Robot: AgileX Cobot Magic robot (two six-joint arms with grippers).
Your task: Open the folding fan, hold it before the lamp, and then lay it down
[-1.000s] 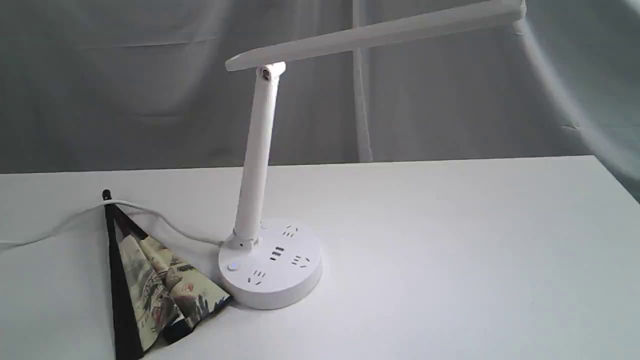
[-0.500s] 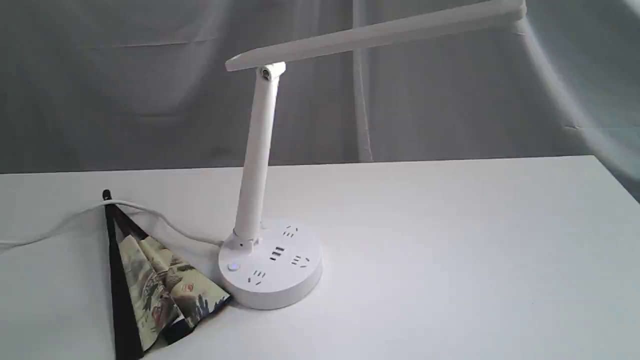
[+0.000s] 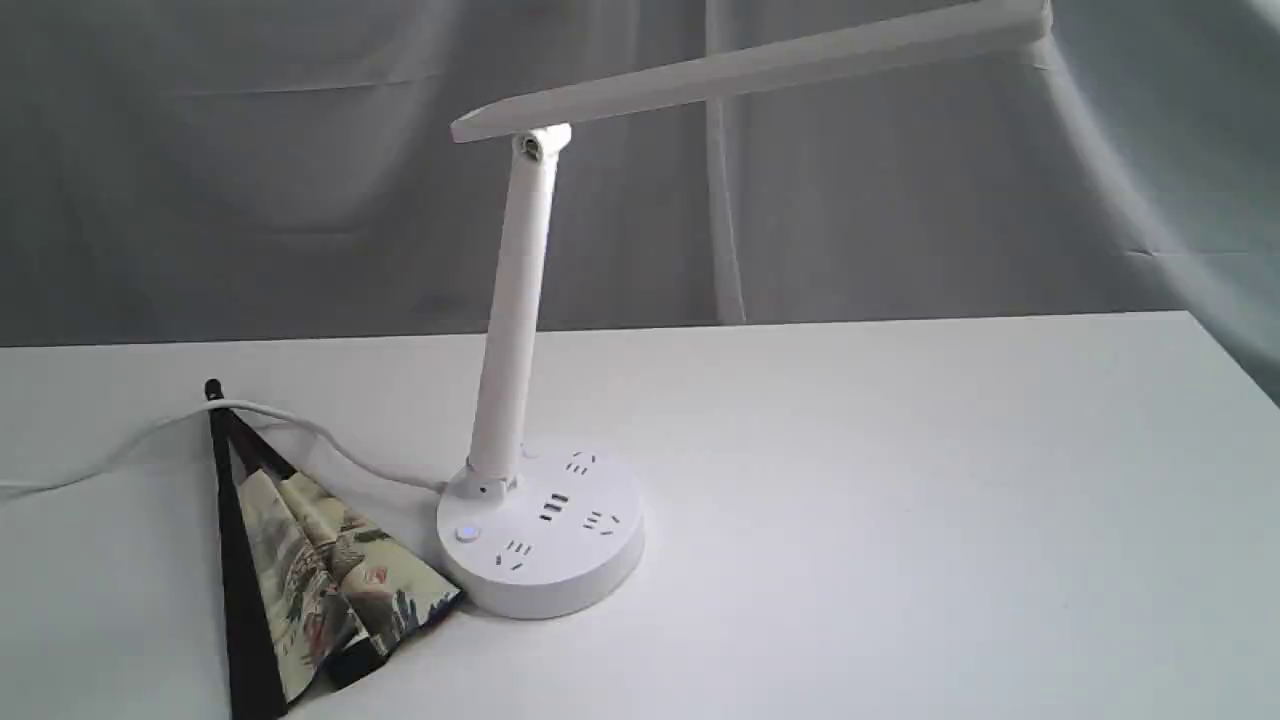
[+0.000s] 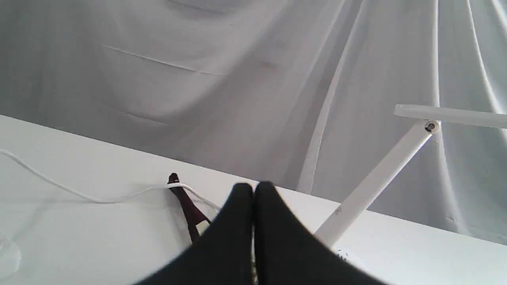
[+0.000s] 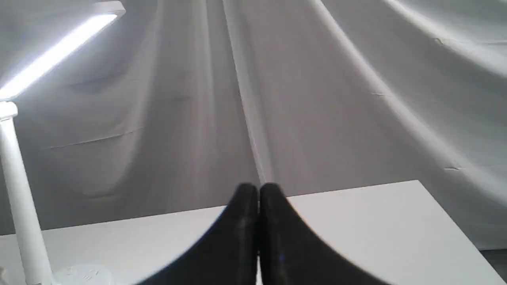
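- Maroon-ribbed folding fan (image 3: 305,565) lies partly spread on the table (image 3: 900,500), its leaf touching the base of the lit desk lamp (image 3: 515,330).
- Left hand (image 4: 253,192) and right hand (image 5: 258,190): both pressed together, empty.
- Full opening, holding up and laying down all seem left to do.

Folding fan (image 3: 310,570) partly off-frame

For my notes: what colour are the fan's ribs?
Dark maroon, nearly black; the exterior view shows the fan best.
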